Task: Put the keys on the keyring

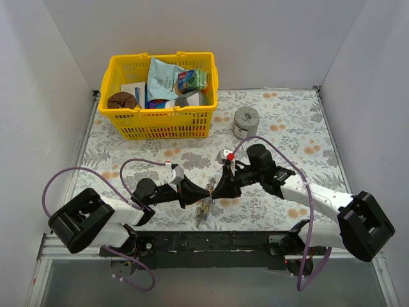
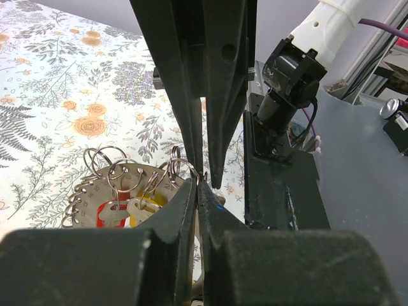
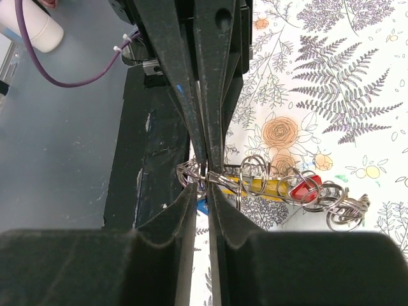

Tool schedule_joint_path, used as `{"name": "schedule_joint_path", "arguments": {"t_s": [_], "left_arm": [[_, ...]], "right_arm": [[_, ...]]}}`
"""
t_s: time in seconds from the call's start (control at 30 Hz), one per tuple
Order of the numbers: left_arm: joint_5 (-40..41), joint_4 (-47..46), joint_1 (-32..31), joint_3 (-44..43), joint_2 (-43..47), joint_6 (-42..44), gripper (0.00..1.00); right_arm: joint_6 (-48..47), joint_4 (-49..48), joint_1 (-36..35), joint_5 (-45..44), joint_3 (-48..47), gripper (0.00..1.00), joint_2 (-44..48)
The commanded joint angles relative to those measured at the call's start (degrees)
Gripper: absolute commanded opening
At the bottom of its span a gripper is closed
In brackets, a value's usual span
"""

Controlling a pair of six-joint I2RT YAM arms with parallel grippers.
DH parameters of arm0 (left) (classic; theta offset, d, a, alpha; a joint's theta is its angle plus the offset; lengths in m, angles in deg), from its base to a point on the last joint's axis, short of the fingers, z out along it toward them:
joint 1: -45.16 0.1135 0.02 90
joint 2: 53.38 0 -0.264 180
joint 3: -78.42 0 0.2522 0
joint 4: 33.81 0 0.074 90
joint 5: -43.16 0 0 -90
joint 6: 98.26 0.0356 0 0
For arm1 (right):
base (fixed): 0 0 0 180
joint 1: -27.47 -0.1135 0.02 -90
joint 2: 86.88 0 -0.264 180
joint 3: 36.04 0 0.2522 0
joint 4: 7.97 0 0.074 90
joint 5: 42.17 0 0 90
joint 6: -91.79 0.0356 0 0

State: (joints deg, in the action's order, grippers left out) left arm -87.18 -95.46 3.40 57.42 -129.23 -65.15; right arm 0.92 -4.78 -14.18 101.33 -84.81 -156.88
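A: Jaws first. Left gripper [image 2: 203, 182]?

B: Closed tight, tips pinching a small split ring [image 2: 191, 171] of the bunch.

A: Keyring position?

B: Keyring [image 2: 89, 199], flat with holes round its rim, sits at 8 o'clock of those tips, just beside them. More wire loops are threaded through its edge. Keys [image 2: 109, 214] with red and yellow heads show against it.

A: Right gripper [image 3: 206, 175]?

B: Narrow. A wire loop lies between the pads; cannot tell whether they bite. The bunch trails to 3 o'clock of the jaws.

A: Top view?

B: Grippers meet tip to tip, bunch at 6 o'clock of that point, over the floral tablecloth [image 1: 294, 128]. Yellow basket [image 1: 160, 123] at 11 o'clock, grey cylinder [image 1: 246, 121] at 1 o'clock, both well apart
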Motion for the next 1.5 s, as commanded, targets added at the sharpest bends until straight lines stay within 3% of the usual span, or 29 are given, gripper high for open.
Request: {"name": "schedule_joint_path", "arguments": {"t_s": [0.0,0.27,0.37,0.47,0.67,0.87,0.97,1.0,1.17,1.3,1.47], "left_arm": [[-0.5,-10.8,-0.3,-1.9,2.0,-0.2,0.00],[-1.2,-10.3,-0.3,-1.9,2.0,-0.3,0.00],[-1.5,-10.2,-0.3,-1.9,2.0,-0.4,0.00],[-1.8,-10.2,-0.3,-2.0,2.0,-0.5,0.00],[-1.9,-8.0,-0.3,-1.7,3.2,0.1,0.01],[1.0,10.0,-0.3,-2.8,10.5,8.3,0.44],[3.2,25.8,-0.3,-5.6,16.7,14.5,0.60],[4.1,33.7,-0.3,-6.4,18.8,18.7,0.62],[2.8,47.0,-0.3,-10.5,20.3,27.0,0.67],[-2.5,45.2,-0.3,-12.1,15.9,27.2,0.66],[-8.3,40.6,-0.3,-13.3,8.7,27.4,0.57]], "right_arm": [[2.0,-3.6,-0.2,-0.5,-0.2,0.18,-0.8],[6.6,-8.1,-0.3,-3.8,0.5,0.21,0.6],[7.6,-9.2,-0.3,-4.1,0.6,0.16,0.4],[8.9,-10.3,-0.4,-3.8,0.3,0.01,-0.4],[8.9,-9.0,-0.4,-4.4,-0.7,0.01,-1.7],[1.0,4.8,-0.5,-6.0,-5.7,0.01,-3.0],[-3.6,11.6,-0.5,-6.5,-8.1,0.01,-4.0],[-4.3,13.9,-0.5,-6.6,-8.8,0.01,-4.3],[-9.8,24.4,-0.6,-9.8,-12.5,0.01,-5.2],[-12.6,27.1,-0.7,-11.5,-12.7,0.01,-4.3],[-15.5,27.7,-1.3,-12.6,-11.7,0.01,-2.9]]}}
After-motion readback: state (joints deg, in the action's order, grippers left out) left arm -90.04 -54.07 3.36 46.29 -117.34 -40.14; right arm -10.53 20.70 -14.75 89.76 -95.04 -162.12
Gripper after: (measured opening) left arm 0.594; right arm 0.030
